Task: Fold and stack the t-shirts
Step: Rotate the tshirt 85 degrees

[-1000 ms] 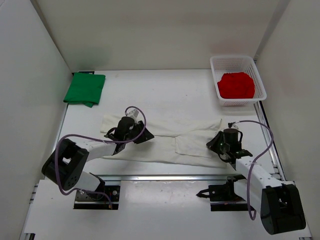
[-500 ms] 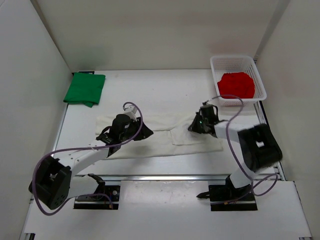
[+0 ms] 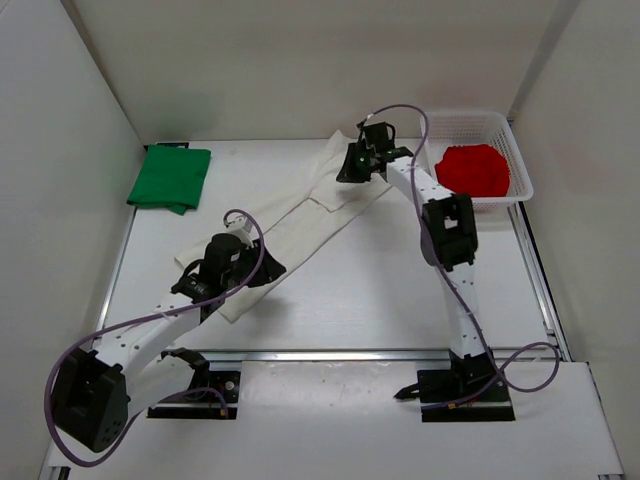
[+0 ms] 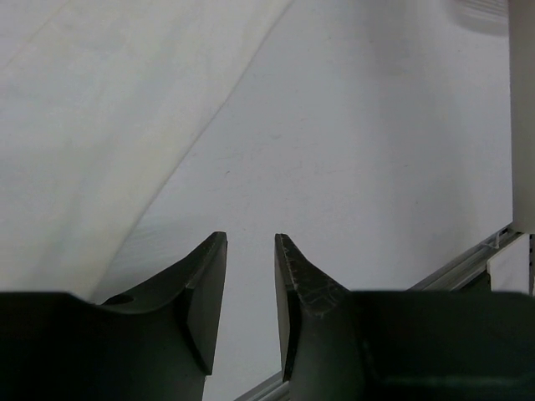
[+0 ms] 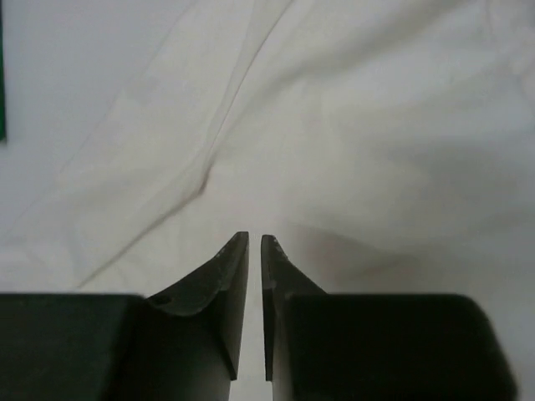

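White t-shirt [image 3: 300,215] lies drawn out as a long slanting band on the table [image 3: 400,290]. One end is just left of the white mesh basket [image 3: 470,116], and the other is well to the basket's left and much nearer the arm bases.

The right gripper [image 3: 358,165] sits at the end beside the basket. Its jaws are pressed almost together and hover above the cloth there, and the wrist view does not show fabric between the tips.

The left gripper [image 3: 228,268] rests over the end far from the basket. Its jaws are parted, and bare table shows in the gap, with the cloth's edge just off its left finger.

So the shirt's long axis runs from one gripper to the other, each arm being nearer its own end. I judge any fold must start from that line.

A red t-shirt [image 3: 472,170] lies crumpled inside the basket, and a folded green t-shirt [image 3: 170,178] lies far to the basket's left.
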Controlling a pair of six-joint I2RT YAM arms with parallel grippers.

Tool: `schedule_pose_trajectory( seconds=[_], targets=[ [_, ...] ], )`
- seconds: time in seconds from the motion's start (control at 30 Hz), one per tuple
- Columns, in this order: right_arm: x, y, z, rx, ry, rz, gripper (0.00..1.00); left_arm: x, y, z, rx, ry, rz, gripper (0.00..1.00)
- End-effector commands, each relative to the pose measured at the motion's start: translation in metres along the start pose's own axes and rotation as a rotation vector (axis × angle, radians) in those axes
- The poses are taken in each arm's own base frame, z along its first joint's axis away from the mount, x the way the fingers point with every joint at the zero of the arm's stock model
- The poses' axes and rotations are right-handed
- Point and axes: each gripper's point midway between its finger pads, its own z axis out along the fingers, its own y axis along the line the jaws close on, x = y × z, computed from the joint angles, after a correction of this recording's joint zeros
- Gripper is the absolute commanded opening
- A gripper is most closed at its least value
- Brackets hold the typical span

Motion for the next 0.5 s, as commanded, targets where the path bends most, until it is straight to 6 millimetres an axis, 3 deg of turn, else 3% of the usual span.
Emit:
schedule_pose_trajectory(
  seconds=[0.0,0.03,0.07,0.1,0.13,0.17,0.2,0.23,0.27,0.3,0.33,0.4,0.47],
  targets=[
    [-0.034,0.089,-0.113,-0.107,-0.141,-0.161,0.11,0.004,0.009,0.002,-0.037,0.006,0.004,0.4],
    [-0.044,0.116,-0.147,-0.148,-0.215,-0.198,0.17,0.003,0.006,0.003,-0.026,0.002,0.006,0.41],
    [-0.017,0.115,-0.16,-0.146,-0.188,-0.19,0.19,0.005,0.007,0.004,-0.029,0.004,0.007,0.41],
    [0.016,0.097,-0.153,-0.121,-0.149,-0.155,0.22,0.004,0.007,0.005,-0.029,0.006,0.007,0.41],
    [0.015,0.116,-0.175,-0.166,-0.215,-0.175,0.25,0.0,0.007,0.004,-0.034,-0.004,0.01,0.41],
    [0.044,0.115,-0.18,-0.184,-0.214,-0.151,0.28,-0.001,0.008,0.004,-0.036,-0.006,0.013,0.41],
    [0.086,0.094,-0.169,-0.156,-0.147,-0.121,0.29,-0.004,0.006,0.005,-0.032,-0.015,0.016,0.42],
    [0.089,0.108,-0.177,-0.192,-0.19,-0.108,0.33,-0.006,0.007,0.005,-0.035,-0.013,0.015,0.43],
    [0.125,0.103,-0.172,-0.186,-0.135,-0.1,0.34,-0.007,0.004,0.005,-0.033,-0.005,0.015,0.43],
    [0.145,0.091,-0.164,-0.161,-0.118,-0.074,0.35,-0.01,0.002,0.005,-0.03,-0.007,0.03,0.43],
    [0.16,0.104,-0.159,-0.198,-0.095,-0.079,0.35,-0.012,-0.001,0.005,-0.026,-0.002,0.034,0.43],
    [0.189,0.101,-0.143,-0.205,-0.021,-0.039,0.36,-0.012,-0.002,0.005,-0.037,0.002,0.046,0.44],
    [0.2,0.104,-0.131,-0.204,-0.027,-0.025,0.36,-0.015,-0.002,0.002,-0.034,-0.016,0.046,0.44]
  ],
)
